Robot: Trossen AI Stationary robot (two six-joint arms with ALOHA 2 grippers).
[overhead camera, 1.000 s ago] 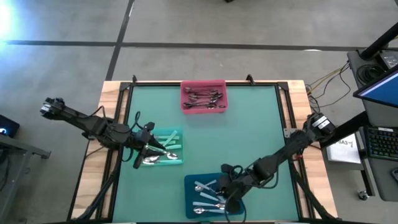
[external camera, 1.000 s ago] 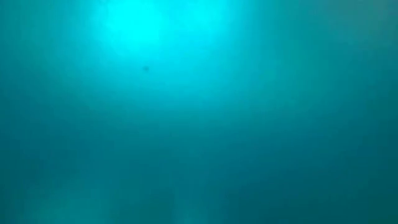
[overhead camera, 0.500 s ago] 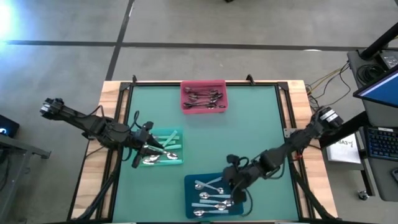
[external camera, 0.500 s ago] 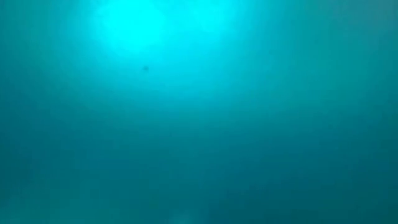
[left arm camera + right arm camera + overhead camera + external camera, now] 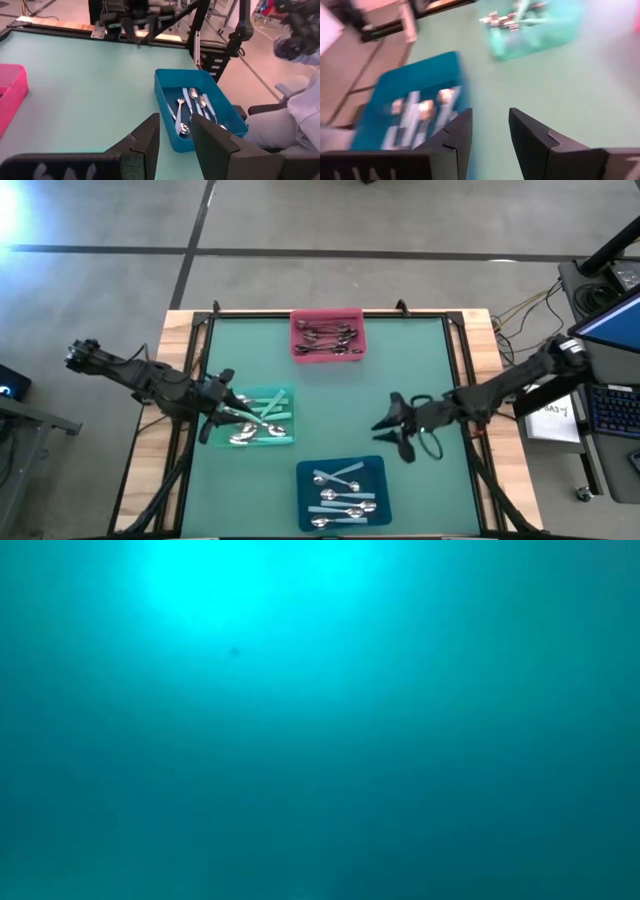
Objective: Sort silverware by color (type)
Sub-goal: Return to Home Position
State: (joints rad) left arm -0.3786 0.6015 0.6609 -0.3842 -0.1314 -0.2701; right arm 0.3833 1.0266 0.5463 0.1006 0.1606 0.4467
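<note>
Spoons seemingly all lie within 3 trays. Right gripper, fingers apart and empty, hangs just past the blue tray; left gripper, also parted, sits farther off.

The dark-handled spoons are lying heaped in the pink tray at the tabletop's far edge. The mint-handled spoons are resting in the mint tray on the left, and the pale-blue-handled spoons are lying loosely in the blue tray at the near edge.

Probably a robotics lab: bare concrete floor; cables and a keyboard beside the table.
</note>
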